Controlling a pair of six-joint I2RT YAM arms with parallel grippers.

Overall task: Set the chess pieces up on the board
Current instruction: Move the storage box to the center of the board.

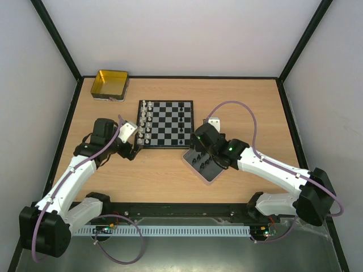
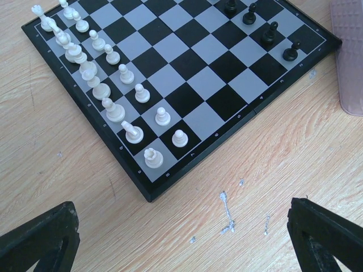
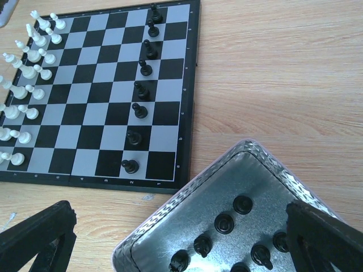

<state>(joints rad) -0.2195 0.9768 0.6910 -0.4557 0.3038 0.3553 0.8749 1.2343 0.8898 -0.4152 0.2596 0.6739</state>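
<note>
Chess pieces of the whitish set are standing in two full rows along the left edge of the board, which is lying flat near the middle of the wooden tabletop. Eight black pawns are lining up in a single row, one square in from the board's right edge. More black pieces are sitting loose inside a shallow metal tray. At least six of them are showing in the right wrist view, and one is partly hidden behind a dark finger. The tray is resting on the tabletop just beside the board's near right corner.

The right tool is hovering over this tray with its fingers spread wide and nothing between them. The left tool is hanging above bare tabletop just off the board's near left corner, and it is likewise standing wide open and gripping nothing. Pale scuff marks are showing on the wood below it. A yellow tin is sitting at the far left of the tabletop, well apart from the board
</note>
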